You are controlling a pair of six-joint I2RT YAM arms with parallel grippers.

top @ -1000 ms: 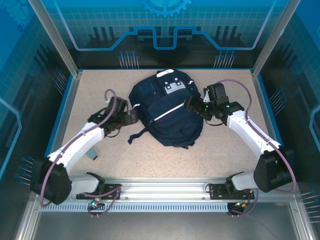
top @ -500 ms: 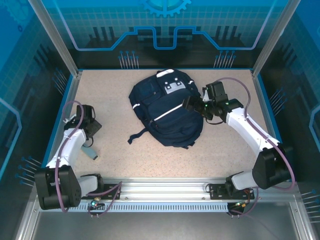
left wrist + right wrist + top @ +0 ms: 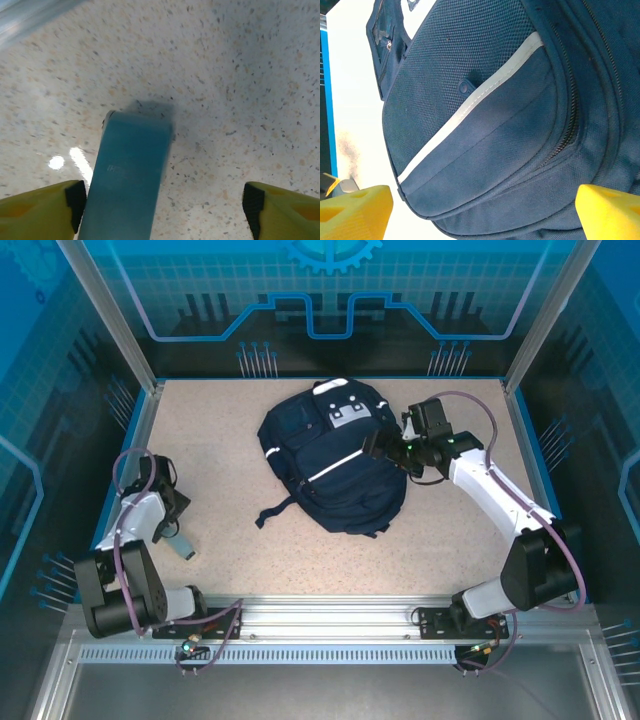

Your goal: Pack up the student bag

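Observation:
The navy student bag (image 3: 330, 460) lies flat mid-table, its white stripe (image 3: 470, 102) and front pocket facing up and its straps trailing toward the front left. My right gripper (image 3: 377, 447) is open at the bag's right side, and its yellow fingertips (image 3: 355, 210) straddle the front pocket without closing on it. My left gripper (image 3: 170, 525) is folded back at the table's left edge, far from the bag. It is open over a flat teal object (image 3: 131, 175) lying on the table, with one of its fingertips (image 3: 76, 197) just beside that object.
The teal object (image 3: 183, 544) lies near the front left of the speckled table (image 3: 230, 530). Blue raised edges and metal frame posts (image 3: 110, 315) ring the table. Bare tabletop lies in front of the bag and at the far left corner.
My left arm has pulled back from the bag's left side to the table's left edge, ending over the teal object. The right gripper has barely shifted at the bag.

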